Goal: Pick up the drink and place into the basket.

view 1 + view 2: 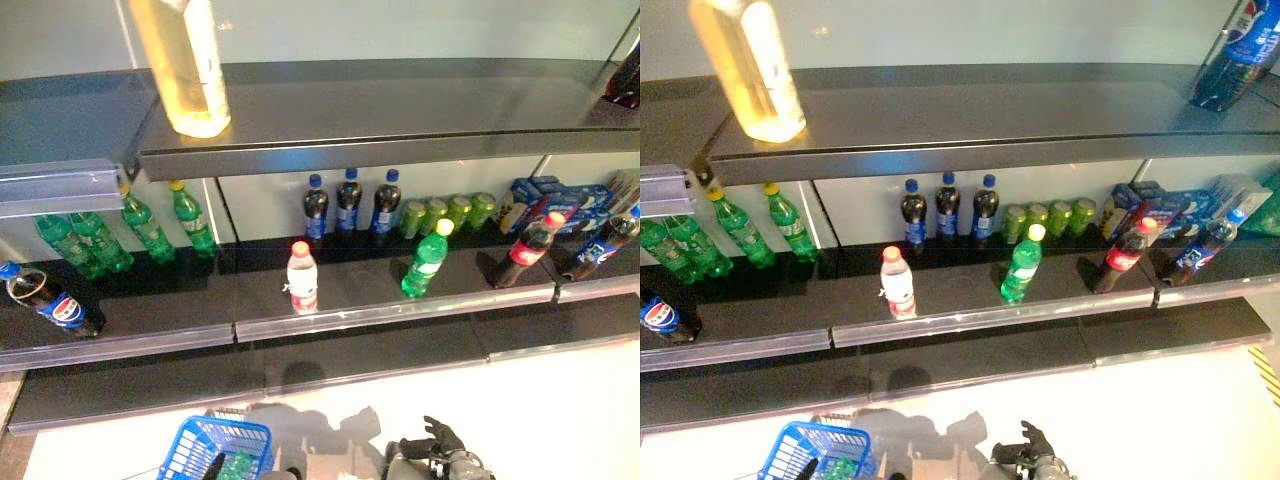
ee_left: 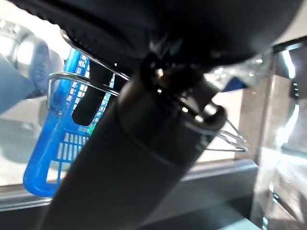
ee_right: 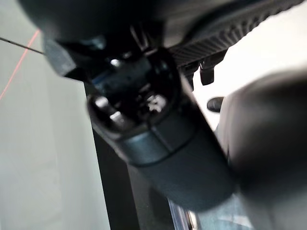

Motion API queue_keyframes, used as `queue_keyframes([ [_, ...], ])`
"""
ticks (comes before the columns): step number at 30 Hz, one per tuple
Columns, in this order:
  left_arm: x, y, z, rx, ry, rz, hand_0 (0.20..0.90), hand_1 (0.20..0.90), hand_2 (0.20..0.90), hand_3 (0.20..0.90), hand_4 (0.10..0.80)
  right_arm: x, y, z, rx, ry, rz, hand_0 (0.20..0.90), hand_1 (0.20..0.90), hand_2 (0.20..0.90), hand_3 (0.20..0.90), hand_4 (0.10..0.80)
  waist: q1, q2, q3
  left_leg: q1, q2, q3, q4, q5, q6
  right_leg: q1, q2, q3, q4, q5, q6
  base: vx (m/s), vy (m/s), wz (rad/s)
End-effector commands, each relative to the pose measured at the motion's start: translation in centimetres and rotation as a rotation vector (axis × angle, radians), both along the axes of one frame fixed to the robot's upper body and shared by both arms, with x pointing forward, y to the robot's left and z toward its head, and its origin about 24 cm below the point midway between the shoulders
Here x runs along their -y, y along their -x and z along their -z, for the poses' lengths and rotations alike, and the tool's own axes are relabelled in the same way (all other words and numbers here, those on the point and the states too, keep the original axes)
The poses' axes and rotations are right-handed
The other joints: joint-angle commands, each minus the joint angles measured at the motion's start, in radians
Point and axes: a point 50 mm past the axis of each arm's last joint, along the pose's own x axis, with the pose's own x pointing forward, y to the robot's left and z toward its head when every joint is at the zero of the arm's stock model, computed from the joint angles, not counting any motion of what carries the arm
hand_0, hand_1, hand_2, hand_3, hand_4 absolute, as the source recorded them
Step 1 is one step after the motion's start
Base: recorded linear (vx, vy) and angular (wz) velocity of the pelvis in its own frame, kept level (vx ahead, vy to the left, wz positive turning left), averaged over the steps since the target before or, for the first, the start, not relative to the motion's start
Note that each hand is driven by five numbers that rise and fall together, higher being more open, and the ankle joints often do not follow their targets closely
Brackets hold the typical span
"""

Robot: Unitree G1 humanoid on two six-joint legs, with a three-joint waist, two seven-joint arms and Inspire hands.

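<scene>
A blue plastic basket (image 1: pixel 205 445) hangs low at the left, in front of the shelves, with a green bottle (image 1: pixel 237 466) lying inside it. My left hand (image 1: pixel 213 467) shows at the basket's rim. In the left wrist view its dark fingers (image 2: pixel 90 104) hook through the wire handle (image 2: pixel 67 75) of the basket (image 2: pixel 50 160). My right hand (image 1: pixel 440 445) hangs low at the right with relaxed fingers and nothing in it. On the middle shelf stand a white bottle with a red cap (image 1: pixel 302 277) and a green bottle with a yellow cap (image 1: pixel 427 262).
The middle shelf (image 1: pixel 400 305) also bears cola bottles (image 1: pixel 347 203), green bottles (image 1: pixel 150 228), green cans (image 1: pixel 447 212), a red-capped cola (image 1: pixel 530 250) and blue packs (image 1: pixel 560 200). A tall yellow bottle (image 1: pixel 188 62) stands on the upper shelf. A lower ledge (image 1: pixel 380 355) juts toward me.
</scene>
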Motion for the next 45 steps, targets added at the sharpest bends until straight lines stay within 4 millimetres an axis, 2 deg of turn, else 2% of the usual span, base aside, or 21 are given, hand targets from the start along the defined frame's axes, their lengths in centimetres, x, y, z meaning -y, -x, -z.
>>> queue_keyframes([
  [1, -4.9, -4.5, -3.2, 0.201, -0.259, 0.000, 0.300, 0.300, 0.300, 0.200, 0.100, -0.1, -2.1, -0.9, 0.050, 0.019, -0.097, 0.900, 0.900, 0.900, 0.900, 0.800, -0.006, 0.008, -0.007, -0.007, 0.047, -0.002, 0.048, -0.007, 0.019, 0.058, 0.010, 0.013, -0.056, 0.001, 0.015, 0.079, -0.551, -0.02],
  [3, -4.5, -3.8, -2.9, 0.177, -0.252, -0.001, 0.300, 0.300, 0.300, 0.200, 0.100, 0.0, -2.2, -1.1, 0.063, 0.019, -0.145, 0.900, 0.900, 0.900, 0.900, 0.800, 0.003, -0.009, -0.002, -0.065, 0.100, -0.019, 0.124, 0.079, 0.007, 0.080, 0.072, 0.011, -0.048, -0.047, -0.032, 0.050, -0.580, 0.08],
  [6, -3.8, -1.7, -2.1, 0.108, -0.222, -0.001, 0.300, 0.300, 0.300, 0.200, 0.100, 0.9, -1.8, -1.0, 0.056, 0.024, -0.091, 0.900, 0.900, 0.900, 0.900, 0.800, 0.023, -0.031, 0.018, -0.175, 0.129, -0.010, 0.275, 0.187, 0.024, 0.130, 0.120, -0.019, -0.087, -0.061, -0.086, 0.090, -0.573, -0.12],
  [7, -3.7, -1.6, -2.0, 0.096, -0.215, 0.007, 0.300, 0.300, 0.300, 0.200, 0.100, 1.3, -1.7, -1.0, 0.051, 0.025, -0.069, 0.900, 0.900, 0.900, 0.900, 0.800, 0.029, -0.030, 0.026, -0.202, 0.093, -0.013, 0.316, 0.167, 0.037, 0.140, 0.125, -0.030, -0.093, -0.063, -0.094, 0.144, -0.461, -0.10],
  [8, -3.5, -1.4, -1.9, 0.088, -0.207, 0.007, 0.300, 0.300, 0.300, 0.200, 0.100, 1.6, -1.6, -0.9, 0.048, 0.030, -0.066, 0.900, 0.900, 0.900, 0.900, 0.800, 0.039, -0.030, 0.029, -0.214, 0.022, -0.024, 0.323, 0.114, 0.060, 0.143, 0.125, -0.031, -0.099, -0.060, -0.091, 0.130, -0.188, 0.09],
  [10, -3.1, -0.8, -1.7, 0.080, -0.196, -0.002, 0.300, 0.300, 0.300, 0.200, 0.100, 1.9, -1.6, -0.9, 0.048, 0.039, -0.080, 0.900, 0.900, 0.900, 0.900, 0.800, 0.050, -0.016, 0.031, -0.221, -0.074, -0.035, 0.303, 0.073, 0.081, 0.142, 0.143, -0.021, -0.100, -0.060, -0.091, 0.138, -0.114, -0.01],
  [13, -3.0, -0.6, -1.4, 0.080, -0.184, 0.015, 0.300, 0.300, 0.300, 0.200, 0.100, 1.9, -1.2, -0.5, 0.053, 0.044, -0.035, 0.900, 0.900, 0.900, 0.900, 0.800, 0.045, 0.031, 0.025, -0.199, -0.179, 0.077, 0.128, 0.075, 0.077, 0.151, 0.194, -0.046, -0.101, -0.066, -0.081, 0.212, -0.121, -0.24],
  [16, -2.8, -0.6, -1.3, 0.088, -0.179, 0.022, 0.300, 0.300, 0.300, 0.200, 0.100, 1.5, -1.6, -0.7, 0.065, 0.040, -0.006, 0.900, 0.900, 0.900, 0.900, 0.800, 0.058, 0.050, 0.025, -0.251, -0.217, 0.084, 0.107, 0.128, 0.060, 0.171, 0.230, -0.049, -0.082, -0.096, -0.090, 0.194, -0.092, 0.05],
  [19, -2.5, 0.2, -1.0, 0.084, -0.181, -0.004, 0.300, 0.300, 0.300, 0.200, 0.100, 0.5, -2.5, -0.7, 0.074, 0.040, -0.010, 0.900, 0.900, 0.900, 0.900, 0.800, 0.067, 0.039, 0.010, -0.220, -0.235, 0.024, 0.082, 0.075, 0.094, 0.167, 0.257, -0.046, 0.032, -0.162, -0.099, 0.255, -0.065, 0.12],
  [23, -3.5, -1.1, -1.5, 0.105, -0.208, -0.008, 0.300, 0.300, 0.300, 0.200, 0.100, -0.8, -2.4, -0.7, 0.074, 0.011, -0.060, 0.900, 0.900, 0.900, 0.900, 0.800, 0.038, 0.020, -0.007, -0.108, -0.210, 0.016, -0.008, 0.066, 0.125, 0.082, 0.269, -0.051, 0.348, -0.077, -0.022, 0.183, -0.073, 0.15],
  [25, -3.8, -1.8, -1.7, 0.122, -0.208, 0.007, 0.300, 0.300, 0.300, 0.200, 0.100, -0.8, -2.5, -0.7, 0.076, 0.013, -0.057, 0.900, 0.900, 0.900, 0.900, 0.800, 0.026, 0.023, -0.011, -0.084, -0.192, 0.020, -0.020, 0.063, 0.125, 0.042, 0.269, -0.050, 0.442, -0.051, -0.007, 0.188, -0.089, 0.26],
  [27, -3.7, -3.1, -1.9, 0.148, -0.209, 0.024, 0.300, 0.300, 0.300, 0.200, 0.100, -0.8, -2.7, -0.8, 0.070, 0.013, -0.032, 0.900, 0.900, 0.900, 0.900, 0.800, 0.018, 0.026, -0.018, -0.060, -0.168, 0.010, -0.036, 0.059, 0.121, 0.014, 0.224, -0.048, 0.452, -0.053, -0.008, 0.218, -0.159, 0.15],
  [31, -3.2, -5.9, -2.4, 0.173, -0.210, 0.080, 0.300, 0.300, 0.300, 0.200, 0.100, -0.8, -3.3, -1.0, 0.103, 0.000, -0.009, 0.900, 0.900, 0.900, 0.900, 0.800, 0.024, 0.026, -0.020, -0.059, -0.146, -0.026, -0.045, 0.061, 0.108, 0.050, 0.094, -0.032, 0.109, -0.018, -0.021, 0.127, -0.321, 0.05],
  [33, -3.3, -5.9, -2.5, 0.162, -0.212, 0.095, 0.300, 0.300, 0.300, 0.200, 0.100, -0.8, -3.4, -1.1, 0.116, -0.002, -0.005, 0.900, 0.900, 0.900, 0.900, 0.800, 0.024, 0.025, -0.015, -0.049, -0.137, -0.032, -0.045, 0.048, 0.098, 0.062, 0.034, -0.004, -0.036, 0.047, -0.004, 0.129, -0.409, 0.19],
  [34, -3.5, -5.7, -2.5, 0.148, -0.215, 0.091, 0.300, 0.300, 0.300, 0.200, 0.100, -0.9, -3.4, -1.2, 0.117, -0.004, 0.003, 0.900, 0.900, 0.900, 0.900, 0.800, 0.021, 0.026, -0.015, -0.036, -0.118, -0.028, -0.050, 0.037, 0.083, 0.060, -0.019, 0.017, -0.120, 0.118, 0.019, 0.171, -0.523, 0.14],
  [36, -4.1, -5.1, -2.5, 0.131, -0.223, 0.056, 0.300, 0.300, 0.300, 0.200, 0.100, -1.4, -3.6, -1.2, 0.108, -0.010, -0.028, 0.900, 0.900, 0.900, 0.900, 0.800, 0.007, 0.028, -0.010, 0.004, -0.071, -0.030, -0.070, 0.015, 0.066, 0.044, -0.063, 0.070, -0.175, 0.191, 0.050, 0.154, -0.565, 0.07],
  [37, -4.3, -5.0, -2.6, 0.127, -0.231, 0.042, 0.300, 0.300, 0.300, 0.200, 0.100, -1.7, -3.6, -1.2, 0.108, -0.013, -0.050, 0.900, 0.900, 0.900, 0.900, 0.800, 0.005, 0.029, -0.009, 0.012, -0.041, -0.033, -0.073, 0.014, 0.058, 0.042, -0.069, 0.078, -0.168, 0.172, 0.055, 0.085, -0.538, 0.07],
  [39, -4.5, -4.8, -2.7, 0.124, -0.251, 0.027, 0.300, 0.300, 0.300, 0.200, 0.100, -1.9, -3.7, -1.3, 0.103, -0.028, -0.102, 0.900, 0.900, 0.900, 0.900, 0.800, 0.014, 0.015, -0.016, -0.003, 0.035, -0.014, -0.067, 0.033, 0.021, 0.096, -0.052, 0.023, -0.177, 0.089, 0.063, 0.055, -0.636, 0.13],
  [42, -4.5, -4.5, -2.7, 0.110, -0.258, 0.004, 0.300, 0.300, 0.300, 0.200, 0.100, -2.1, -3.6, -1.2, 0.087, -0.029, -0.114, 0.900, 0.900, 0.900, 0.900, 0.800, 0.016, 0.008, -0.019, 0.002, 0.079, -0.005, -0.071, 0.058, -0.004, 0.108, -0.025, 0.003, -0.162, 0.054, 0.056, 0.047, -0.454, 0.15],
  [43, -4.2, -4.1, -2.5, 0.093, -0.250, -0.004, 0.300, 0.300, 0.300, 0.200, 0.100, -1.9, -3.7, -1.3, 0.084, -0.022, -0.112, 0.900, 0.900, 0.900, 0.900, 0.800, 0.016, -0.001, -0.022, -0.003, 0.126, 0.016, -0.076, 0.094, -0.026, 0.118, 0.010, -0.005, -0.145, 0.017, 0.030, 0.062, -0.553, 0.15],
  [45, -3.4, -3.5, -1.9, 0.038, -0.224, 0.069, 0.300, 0.300, 0.300, 0.200, 0.100, -1.0, -3.6, -1.4, 0.096, -0.039, -0.026, 0.900, 0.900, 0.900, 0.900, 0.800, 0.018, -0.014, -0.016, -0.055, 0.165, 0.050, -0.031, 0.164, -0.045, 0.153, 0.044, -0.032, -0.163, 0.003, -0.005, 0.071, -0.557, 0.17],
])
